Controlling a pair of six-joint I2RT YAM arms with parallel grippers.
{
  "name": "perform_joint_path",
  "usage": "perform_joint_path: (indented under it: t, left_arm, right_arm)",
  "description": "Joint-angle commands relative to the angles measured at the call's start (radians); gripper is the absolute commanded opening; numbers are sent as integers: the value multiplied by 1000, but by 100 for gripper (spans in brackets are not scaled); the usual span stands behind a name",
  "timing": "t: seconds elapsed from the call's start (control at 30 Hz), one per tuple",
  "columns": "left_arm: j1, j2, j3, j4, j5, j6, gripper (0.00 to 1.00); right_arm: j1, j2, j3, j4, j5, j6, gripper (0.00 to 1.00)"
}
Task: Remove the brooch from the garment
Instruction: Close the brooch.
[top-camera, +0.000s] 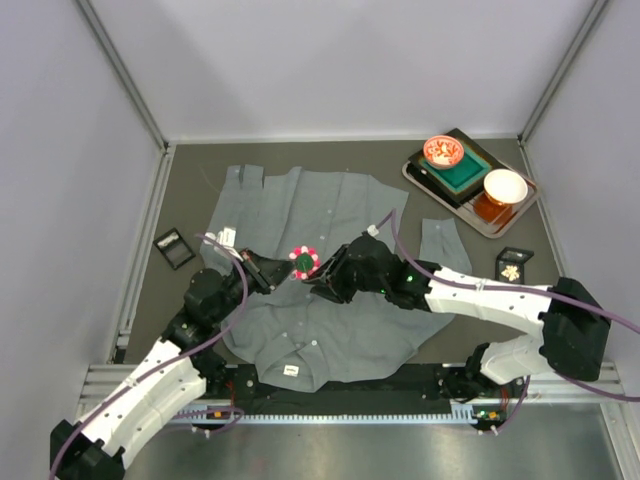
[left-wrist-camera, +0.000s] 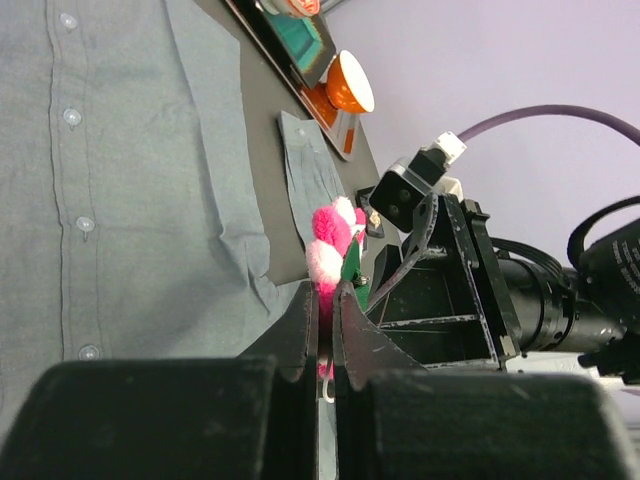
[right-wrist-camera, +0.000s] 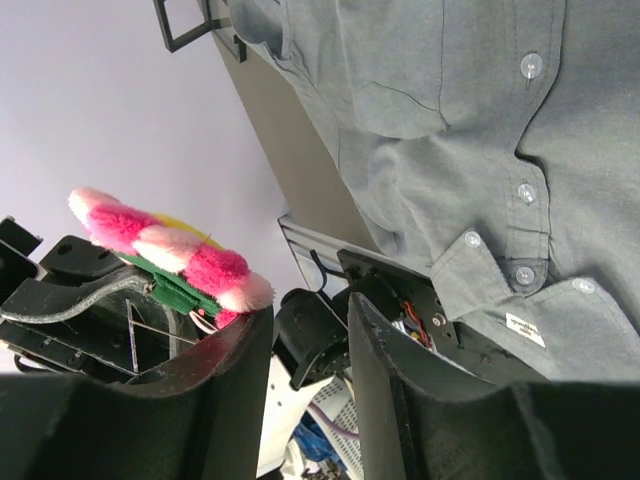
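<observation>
In the left claw (left-wrist-camera: 321, 300), pinched between jaws almost fully closed, the brooch (left-wrist-camera: 333, 240): a ring of pink and white pompoms on green felt, gripped by the lower edge and standing up just beyond the fingertips. Directly opposite and near, the right claw (right-wrist-camera: 310, 320), jaws moderately apart with nothing between them, the pompom ring lying just beside the outer side of one finger; cannot tell whether touching. Below both claws, spread flat, the garment (top-camera: 330, 205), with no fold pulled up toward the brooch. Judged from this: most likely already free of the cloth, since seen against the bare wall from the right wrist with no fabric hanging from it, though not fully certain, the pin side being mostly hidden. Probably left to do: only carrying the brooch away from the shirt and putting it down. Further out, beyond the right claw and well apart from it toward the far right, a tray (top-camera: 443, 198) holding a green box (top-camera: 463, 172), a red bowl (top-camera: 443, 151) with something pale inside, and an orange cup (left-wrist-camera: 348, 88), white inside and seemingly empty. Between that tray and the right claw, a small grey cloth piece (top-camera: 440, 243). Well to the right of the right claw, a small black tray (top-camera: 514, 264) with one pale piece in it; well to the left of the left claw, another black tray (top-camera: 174, 248), contents too small to tell.
</observation>
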Motion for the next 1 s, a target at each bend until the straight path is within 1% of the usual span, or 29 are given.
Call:
perform_joint_path:
  t: [0.0,0.1,0.17,0.3,0.33,0.37,0.5,0.63,0.73,0.83,0.97]
  left_arm:
    - [-2,-36,-47,83,92,81,0]
    - [-3,-41,-58,85,129,113,0]
    - [-3,-53,-51,42,120,130,0]
    - [-2,-74,-35,12,32,78,0]
    - [-3,-70,-21,-14,-23,66,0]
    - [-2,-65,-9,-28,-41,43,0]
    - [-3,-61,1,43,-89,38,0]
    - [-2,-21,7,57,-88,59,0]
    - [-2,-33,-10,83,-101,56,0]
    - [-2,-44,-18,90,-120,72,0]
    - [-2,-42,-24,123,-89,95,0]
  right_arm:
    - [-10,8,55,44,-24,39,36]
    - [-19,11,56,45,-37,45,36]
    - [-23,6,55,44,-37,46,36]
    - [-16,6,47,45,-38,46,37]
    - [-10,8,30,48,-40,63,37]
    - [4,9,23,59,-43,71,37]
    - [18,28,-7,100,-64,115,38]
    - [20,35,-13,113,-66,140,38]
    - [20,31,-22,113,-57,160,37]
    - [18,38,-36,163,-72,181,38]
    - [16,51,-37,183,-77,197,37]
